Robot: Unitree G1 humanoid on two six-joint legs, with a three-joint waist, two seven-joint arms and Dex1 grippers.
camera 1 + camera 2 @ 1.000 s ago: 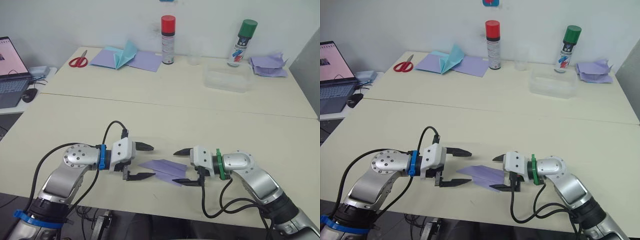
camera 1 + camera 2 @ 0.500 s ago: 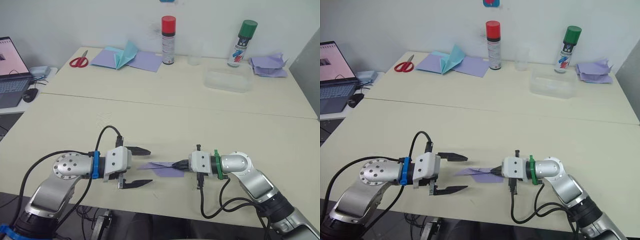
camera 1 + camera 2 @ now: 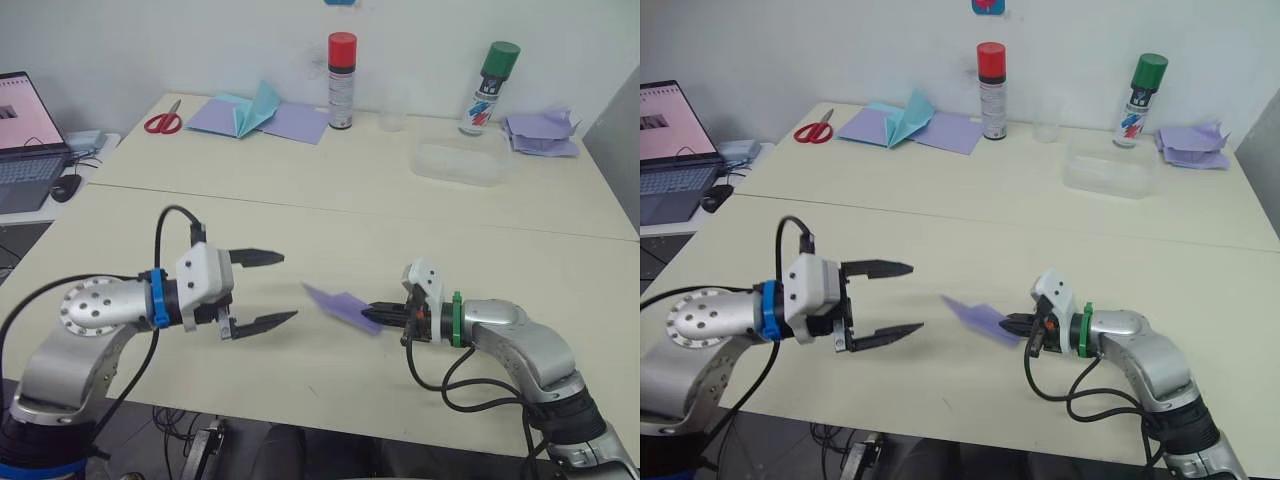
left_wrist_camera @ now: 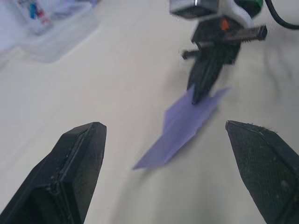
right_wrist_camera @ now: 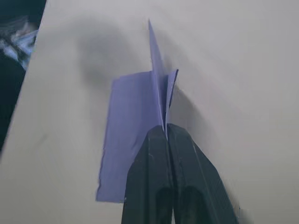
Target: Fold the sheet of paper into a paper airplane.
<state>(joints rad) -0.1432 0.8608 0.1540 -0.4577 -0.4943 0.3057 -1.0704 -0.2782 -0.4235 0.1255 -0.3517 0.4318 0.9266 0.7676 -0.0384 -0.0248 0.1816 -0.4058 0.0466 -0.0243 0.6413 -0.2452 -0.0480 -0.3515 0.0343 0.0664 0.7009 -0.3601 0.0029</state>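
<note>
The right gripper [image 3: 374, 314] has lifted the small lavender folded paper airplane [image 3: 338, 303] clear of the cream table [image 3: 330, 220], its black fingers pressed together on the tail fold; half a second ago the airplane lay flat. The left gripper [image 3: 262, 289], fingers spread wide and empty, has drawn back toward nine o'clock. The folding looks finished. At one o'clock, a clear plastic tray [image 3: 458, 162] appears to hold nothing.
</note>
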